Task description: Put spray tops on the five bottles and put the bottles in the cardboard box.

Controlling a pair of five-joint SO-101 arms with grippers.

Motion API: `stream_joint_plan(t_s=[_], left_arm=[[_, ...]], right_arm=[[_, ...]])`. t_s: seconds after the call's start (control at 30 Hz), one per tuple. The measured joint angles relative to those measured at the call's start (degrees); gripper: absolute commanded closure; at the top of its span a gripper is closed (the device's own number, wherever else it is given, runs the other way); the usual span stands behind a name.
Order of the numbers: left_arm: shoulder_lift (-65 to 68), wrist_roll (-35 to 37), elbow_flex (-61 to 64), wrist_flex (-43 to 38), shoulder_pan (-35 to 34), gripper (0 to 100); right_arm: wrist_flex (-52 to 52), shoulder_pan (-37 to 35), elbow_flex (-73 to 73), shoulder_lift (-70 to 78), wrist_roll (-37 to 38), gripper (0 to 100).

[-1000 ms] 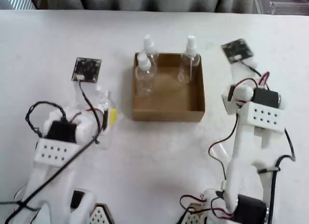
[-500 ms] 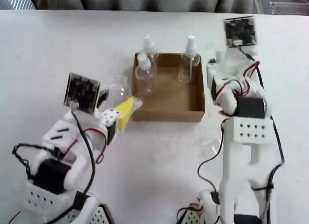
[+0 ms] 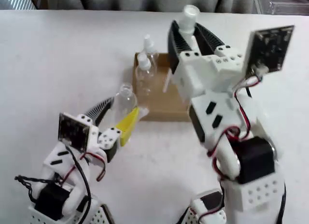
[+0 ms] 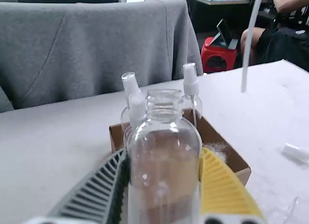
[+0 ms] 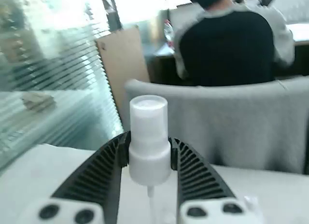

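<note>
Two arms work at a white worktop (image 3: 58, 45), and each hand is clamped on one part.

Left hand (image 3: 123, 107): the grey and yellow fingers are closed on the sides of an uncapped bottle (image 3: 125, 94). The bottle stands upright between them with its neck open, just beside the near left corner of the cardboard box (image 3: 161, 110). Whether its base touches the worktop cannot be told. In the left wrist view the same hand (image 4: 164, 159) grips the clear bottle (image 4: 164, 122) below its shoulder, with the box (image 4: 227, 161) beyond it.

Right hand (image 3: 189, 33): the two black ribbed fingers are pressed on a white spray top (image 3: 189, 14). It is held nozzle-up, high over the far side of the box. In the right wrist view the hand (image 5: 149, 142) pinches the collar of the spray top (image 5: 148, 115), and a thin tube (image 5: 150, 200) hangs straight down from it.

Box contents: one capped bottle (image 3: 145, 72) and a second capped bottle (image 3: 149, 45) stand close together at the far left corner. A third capped bottle (image 4: 189, 79) stands apart from them along the far wall. All three are upright.

On the worktop, a small white piece (image 4: 295, 152) lies apart from the box.
</note>
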Motion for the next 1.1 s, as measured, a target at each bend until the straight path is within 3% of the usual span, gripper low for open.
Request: stream_joint_plan(t_s=[0.2,0.3,1.1], left_arm=[[-6.2,0.0,3.3,0.0,0.1,98],[-7.7,0.0,3.3,1.1,0.0,98],[-8.1,0.0,3.3,2.1,0.0,98]], right_arm=[[0.0,-11.9,-7.1,-0.2,0.0,98.4],[0.0,-14.3,-7.6,0.3,0.0,98.4],[-3.7,-13.0,-7.7,9.8,0.0,98.4]])
